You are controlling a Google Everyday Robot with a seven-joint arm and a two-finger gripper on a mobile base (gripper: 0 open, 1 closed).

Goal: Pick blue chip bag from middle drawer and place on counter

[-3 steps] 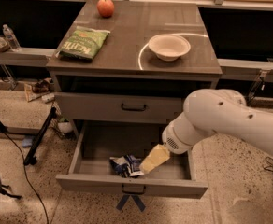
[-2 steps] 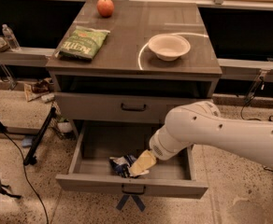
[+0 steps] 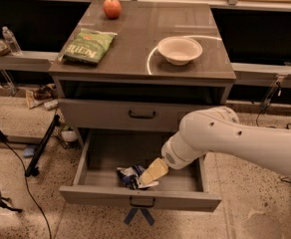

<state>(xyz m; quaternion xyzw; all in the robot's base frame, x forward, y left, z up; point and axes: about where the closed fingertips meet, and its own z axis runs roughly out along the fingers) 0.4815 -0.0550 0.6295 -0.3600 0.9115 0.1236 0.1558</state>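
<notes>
The blue chip bag (image 3: 128,176), dark blue and white, lies crumpled in the front middle of the open middle drawer (image 3: 100,195). My gripper (image 3: 153,173) reaches down into the drawer on the white arm (image 3: 235,141) coming from the right. Its tan tip rests against the bag's right side. The counter (image 3: 135,39) is the grey-brown cabinet top above, with a white ring mark.
On the counter are a green Kettle bag (image 3: 88,46) at the left, a red apple (image 3: 112,7) at the back and a white bowl (image 3: 180,50) at the right. A closed drawer (image 3: 110,114) sits above the open one. A black stand leg (image 3: 41,146) and cables lie left.
My gripper has moved left and slightly down inside the drawer, up against the blue chip bag. The bag has stayed in place.
</notes>
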